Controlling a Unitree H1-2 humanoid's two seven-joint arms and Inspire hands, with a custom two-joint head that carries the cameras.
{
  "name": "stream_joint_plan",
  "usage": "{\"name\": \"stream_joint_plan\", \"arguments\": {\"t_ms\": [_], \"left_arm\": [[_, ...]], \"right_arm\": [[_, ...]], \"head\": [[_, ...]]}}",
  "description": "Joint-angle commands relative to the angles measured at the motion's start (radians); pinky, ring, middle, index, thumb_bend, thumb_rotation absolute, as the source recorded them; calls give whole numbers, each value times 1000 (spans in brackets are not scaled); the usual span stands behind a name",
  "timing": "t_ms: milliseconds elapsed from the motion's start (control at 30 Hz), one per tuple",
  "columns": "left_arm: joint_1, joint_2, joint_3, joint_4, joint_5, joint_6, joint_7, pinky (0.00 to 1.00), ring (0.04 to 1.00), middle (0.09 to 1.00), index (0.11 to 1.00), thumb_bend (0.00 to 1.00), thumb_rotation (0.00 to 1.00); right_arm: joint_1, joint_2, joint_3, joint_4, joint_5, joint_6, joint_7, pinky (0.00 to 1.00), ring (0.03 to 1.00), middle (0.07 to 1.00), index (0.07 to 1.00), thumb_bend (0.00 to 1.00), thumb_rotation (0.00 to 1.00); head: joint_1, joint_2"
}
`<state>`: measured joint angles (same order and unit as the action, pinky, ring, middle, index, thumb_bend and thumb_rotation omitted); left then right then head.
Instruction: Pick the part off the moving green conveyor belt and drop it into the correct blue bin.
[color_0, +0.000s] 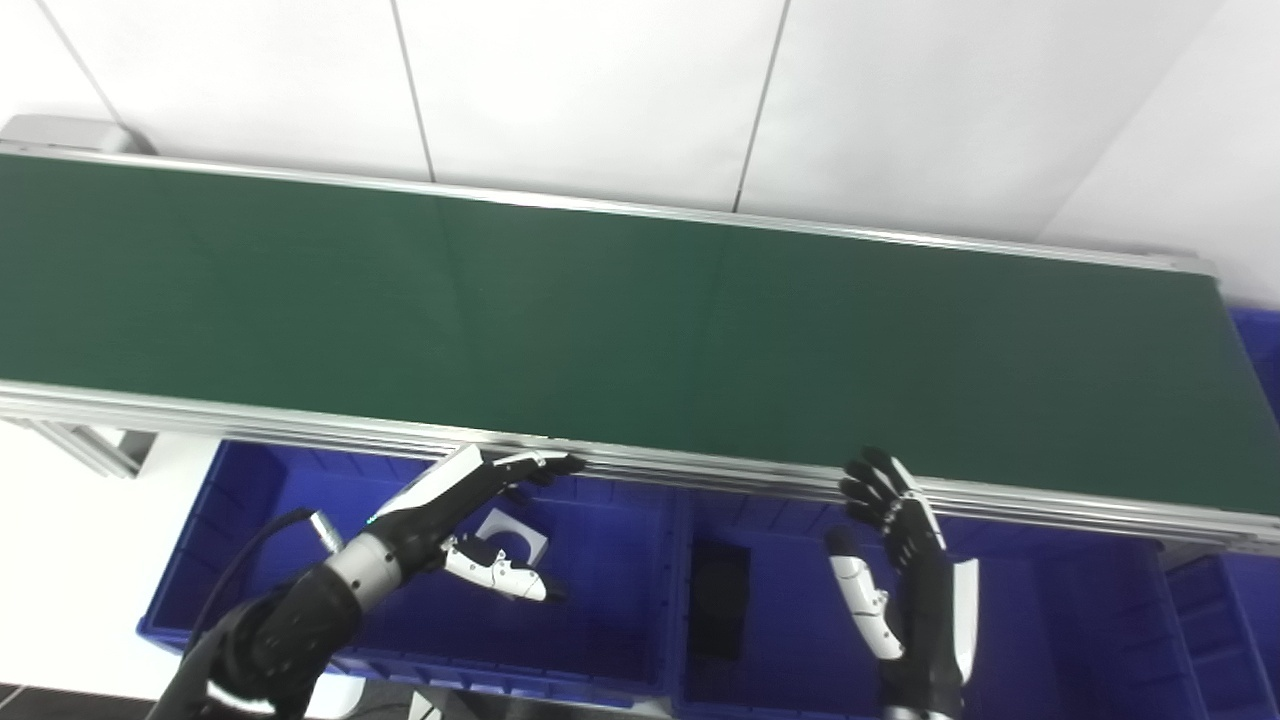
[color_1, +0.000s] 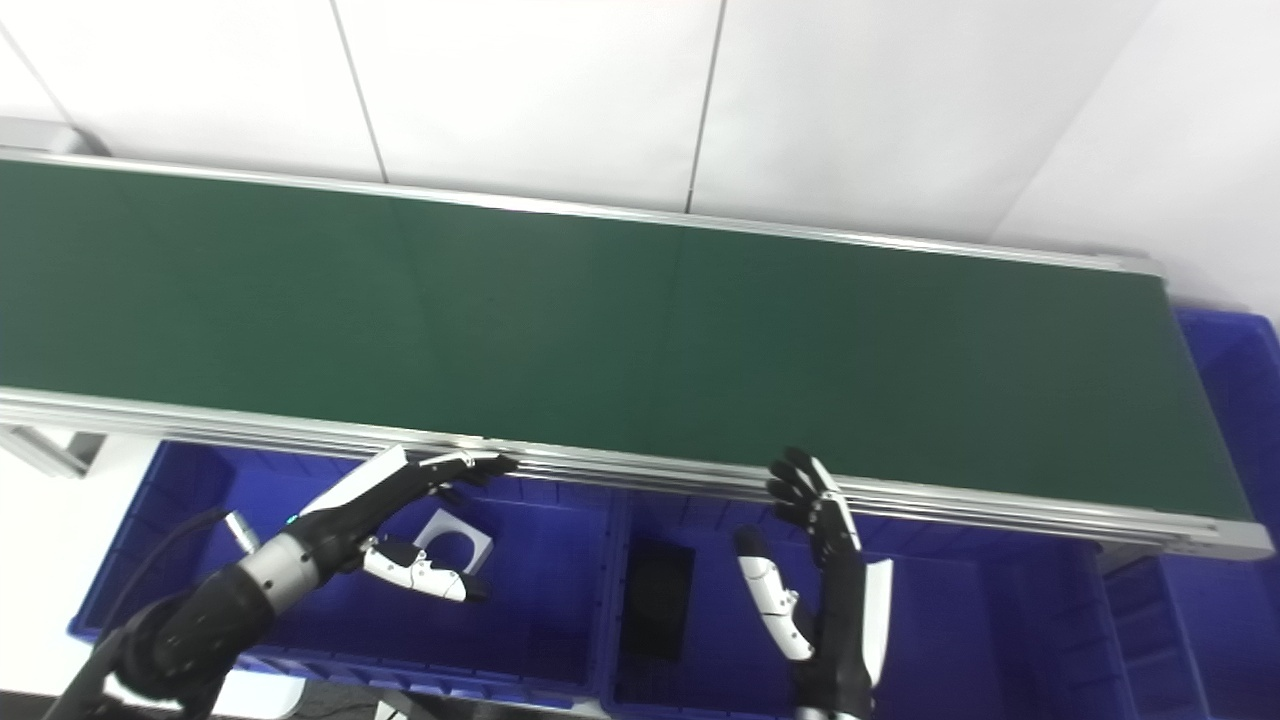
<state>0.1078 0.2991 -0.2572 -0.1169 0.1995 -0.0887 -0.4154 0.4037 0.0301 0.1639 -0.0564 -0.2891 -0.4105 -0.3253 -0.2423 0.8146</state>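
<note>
The green conveyor belt (color_0: 620, 330) runs across the view and carries no part that I can see. My left hand (color_0: 470, 510) is open and empty over the left blue bin (color_0: 230, 560), its fingertips near the belt's front rail. A white flat part with a round cut-out (color_0: 515, 535) lies in that bin under the hand. My right hand (color_0: 895, 545) is open and empty, fingers pointing up, over the middle blue bin (color_0: 1060, 630). A black flat part (color_0: 720, 600) lies in the middle bin at its left side.
The belt's aluminium front rail (color_0: 700, 470) runs just above both hands. More blue bins stand at the far right (color_0: 1262, 350) and lower right (color_0: 1215, 630). A white wall stands behind the belt. The conveyor's frame leg (color_0: 95, 445) shows at the left.
</note>
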Motion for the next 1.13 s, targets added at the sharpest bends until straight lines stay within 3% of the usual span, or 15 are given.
{"name": "stream_joint_plan", "arguments": {"t_ms": [0,133,200,367,600,833,967,1100], "left_arm": [[9,-28,12,-37,-123,-62,-2,789,860,886,865,827,341],[38,-85,23,-5,-247,-138,11,865,904,914,903,824,341],[46,-106,29,25,-251,-178,28,893,916,928,927,826,380],[55,-126,46,90,-261,-222,41,928,932,938,932,813,361],[73,-163,92,148,-288,-224,78,930,934,935,931,867,348],[77,-195,115,189,-297,-242,102,952,951,953,946,852,332],[79,-199,119,198,-275,-249,116,953,956,957,936,852,344],[83,-184,119,181,-252,-211,118,955,969,969,924,872,370]], "right_arm": [[0,3,16,-18,2,-59,-18,683,732,769,818,657,708],[0,4,22,-8,-17,-59,-34,667,716,763,812,624,676],[3,7,20,-4,-26,-59,-28,668,720,765,818,642,686],[3,2,29,5,-39,-59,-23,672,721,763,825,660,694],[12,0,30,-2,-49,-48,16,666,716,765,821,673,677],[18,-5,19,5,-49,-47,34,686,736,777,824,693,674],[21,-5,11,8,-59,-46,37,683,736,781,826,690,687],[21,-3,8,12,-52,-50,37,689,741,783,826,696,686]], "head": [[-3,-2],[-17,-18],[-25,-20],[-39,-30],[-56,-50],[-44,-71],[-41,-79],[-41,-81]]}}
